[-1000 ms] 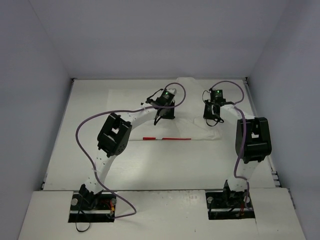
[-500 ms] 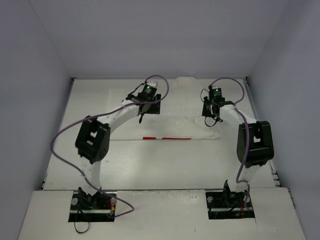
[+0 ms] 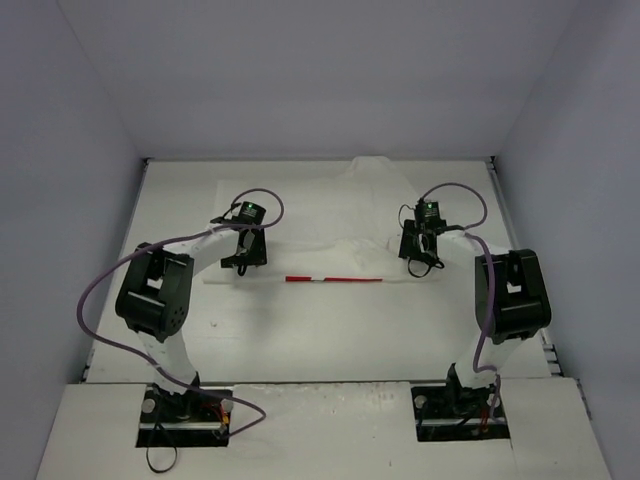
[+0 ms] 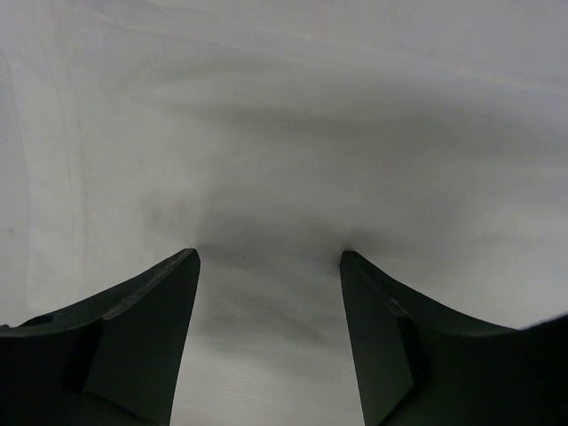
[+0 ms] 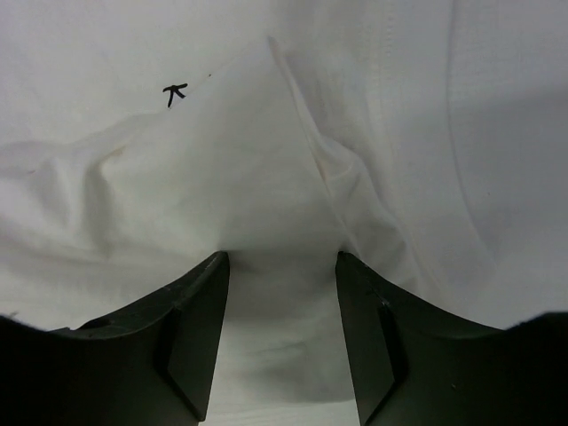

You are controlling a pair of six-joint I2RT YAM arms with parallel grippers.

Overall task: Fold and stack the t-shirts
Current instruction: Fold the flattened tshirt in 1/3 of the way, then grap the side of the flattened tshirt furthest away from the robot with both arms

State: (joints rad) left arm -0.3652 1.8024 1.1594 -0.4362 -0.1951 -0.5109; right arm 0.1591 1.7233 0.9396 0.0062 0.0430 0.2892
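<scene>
Left gripper (image 3: 243, 257): your jaws stand well apart over the shirt's left end. The wrist view shows only smooth cloth between the fingers (image 4: 151, 311), and nothing is gripped.
T-shirt (image 3: 320, 245): it lies flat on the far half of the table (image 3: 300, 335), spanning the gap between your two grippers.
Right gripper (image 3: 418, 260): the jaws are parted, tips at the cloth, and nothing is clamped.
Done: you appear to have one fold laid. The near edge runs straight, and only a thin red strip (image 3: 333, 279) of the print shows along it.
Left: further folds to a compact packet, then stacking. I see no second shirt.
Top view alone: the red strip and the shirt's full outline.
Left wrist alone: soft ripples, a faint seam near the left edge.
Right wrist alone: a raised seam (image 5: 306, 133), creases and a small black mark (image 5: 174, 90).
</scene>
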